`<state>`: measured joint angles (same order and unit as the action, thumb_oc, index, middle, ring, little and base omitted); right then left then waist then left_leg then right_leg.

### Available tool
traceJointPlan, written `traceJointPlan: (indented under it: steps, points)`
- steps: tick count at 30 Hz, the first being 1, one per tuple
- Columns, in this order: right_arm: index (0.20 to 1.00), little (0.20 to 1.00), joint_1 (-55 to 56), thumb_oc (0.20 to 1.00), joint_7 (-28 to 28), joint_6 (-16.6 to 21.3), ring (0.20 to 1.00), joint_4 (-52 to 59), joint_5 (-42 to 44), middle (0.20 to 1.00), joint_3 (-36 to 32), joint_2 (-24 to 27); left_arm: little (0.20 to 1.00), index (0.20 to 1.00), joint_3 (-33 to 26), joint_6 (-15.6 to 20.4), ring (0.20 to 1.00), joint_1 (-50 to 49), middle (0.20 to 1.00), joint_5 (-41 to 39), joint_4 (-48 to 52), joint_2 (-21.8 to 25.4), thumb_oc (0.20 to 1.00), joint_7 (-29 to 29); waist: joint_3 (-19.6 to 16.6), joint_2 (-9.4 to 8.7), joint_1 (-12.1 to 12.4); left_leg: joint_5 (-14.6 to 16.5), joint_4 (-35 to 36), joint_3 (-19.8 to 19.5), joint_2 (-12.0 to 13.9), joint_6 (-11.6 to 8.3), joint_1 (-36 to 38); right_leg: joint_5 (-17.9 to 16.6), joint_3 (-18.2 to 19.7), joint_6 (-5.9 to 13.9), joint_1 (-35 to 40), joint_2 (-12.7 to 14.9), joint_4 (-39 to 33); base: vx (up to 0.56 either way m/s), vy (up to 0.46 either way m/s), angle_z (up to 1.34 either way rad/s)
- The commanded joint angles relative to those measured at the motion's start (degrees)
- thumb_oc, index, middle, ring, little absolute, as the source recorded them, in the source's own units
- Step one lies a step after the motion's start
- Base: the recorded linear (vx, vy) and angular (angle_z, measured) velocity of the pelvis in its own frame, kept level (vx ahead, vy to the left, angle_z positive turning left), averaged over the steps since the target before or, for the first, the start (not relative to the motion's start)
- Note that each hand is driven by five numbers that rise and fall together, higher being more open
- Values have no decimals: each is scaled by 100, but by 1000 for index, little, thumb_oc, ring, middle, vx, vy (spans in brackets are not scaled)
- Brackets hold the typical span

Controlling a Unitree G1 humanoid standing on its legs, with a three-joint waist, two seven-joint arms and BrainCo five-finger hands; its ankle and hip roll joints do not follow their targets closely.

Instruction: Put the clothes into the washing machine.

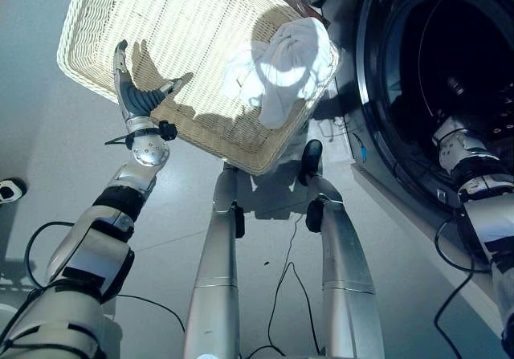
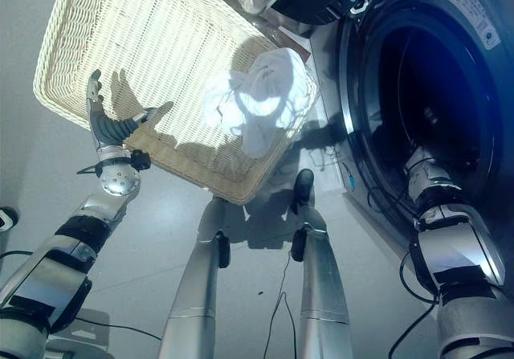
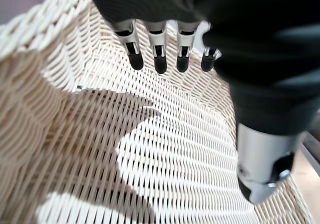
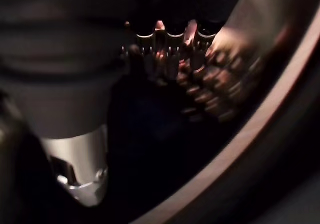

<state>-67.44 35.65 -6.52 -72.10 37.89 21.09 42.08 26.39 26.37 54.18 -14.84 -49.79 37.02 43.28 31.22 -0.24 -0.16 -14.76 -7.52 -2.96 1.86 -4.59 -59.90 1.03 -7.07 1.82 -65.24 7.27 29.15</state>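
A white garment [image 1: 285, 62] lies bunched in the right corner of the pale wicker basket [image 1: 241, 154], close to the washing machine's round opening [image 1: 450, 70]. My left hand [image 1: 136, 98] hovers open over the basket's near left part, its fingers [image 3: 160, 58] straight above bare weave, well left of the garment. My right arm reaches into the dark drum. Deep inside, my right hand [image 4: 167, 48] has straight fingers near the perforated drum wall [image 4: 225, 88], and I see nothing held in it.
The basket sits raised above the grey floor [image 1: 64, 158], tight against the machine's front left. The machine's dark door ring [image 2: 353, 134] curves beside the basket's corner. A small white and black object [image 1: 8, 189] lies at the far left edge.
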Motion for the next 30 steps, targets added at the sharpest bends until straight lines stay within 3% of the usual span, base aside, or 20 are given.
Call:
traceJointPlan:
  steps: [1, 7, 10, 15, 22, 30]
  points:
    - [1000, 1000, -451, 1000, 236, -329, 1000, 101, -1074, 1000, 483, 1119, 1000, 1000, -67, 85, 1000, 325, 1000, 45, -111, -67, 1000, 102, -143, -59, 154, 1016, -989, 114, -154, -60, -66, -768, -264, 573, 412, -237, -1000, 0, 0, 0]
    - [1000, 1000, -217, 1000, 503, -61, 1000, 430, -1595, 1000, 519, 692, 1000, 1000, -64, 106, 1000, 438, 1000, 137, -172, -169, 1000, 164, -143, 17, 137, 995, -897, 153, -159, -54, -95, -727, -232, 575, 336, -244, -1012, 0, 7, 1]
    - [1000, 1000, 203, 1000, 765, 291, 1000, 1015, -1956, 1000, 400, 460, 1000, 1000, -146, 107, 1000, 408, 1000, 256, -151, -263, 1000, 290, -143, 38, 59, 1024, -897, 205, -171, -60, -122, -682, -182, 575, 270, -263, -991, 0, 54, 4]
    - [1000, 1000, 1171, 1000, 1461, 735, 1000, 2867, -2816, 1000, 296, 37, 1000, 1000, -327, 121, 1000, 243, 1000, 484, -33, -458, 1000, 597, -143, 32, -114, 1031, -878, 341, -160, -86, -174, -595, -88, 561, 154, -312, -935, -8, 68, 1]
    - [1000, 1000, 1916, 1000, 1221, 1215, 1000, 4608, -4226, 1000, 305, -428, 1000, 1000, -615, 70, 1000, 31, 1000, 841, 53, -677, 1000, 726, -143, 35, -245, 1004, -854, 424, -158, -126, -187, -503, 5, 559, 102, -351, -906, -9, 48, -4]
    - [1000, 1000, 2232, 1000, 792, 1505, 1000, 5412, -5085, 1000, 613, -719, 1000, 1000, -762, 47, 1000, -60, 1000, 971, 104, -841, 1000, 806, -143, 54, -284, 942, -848, 508, -147, -134, -166, -461, 33, 526, 117, -350, -879, -4, 39, -2]
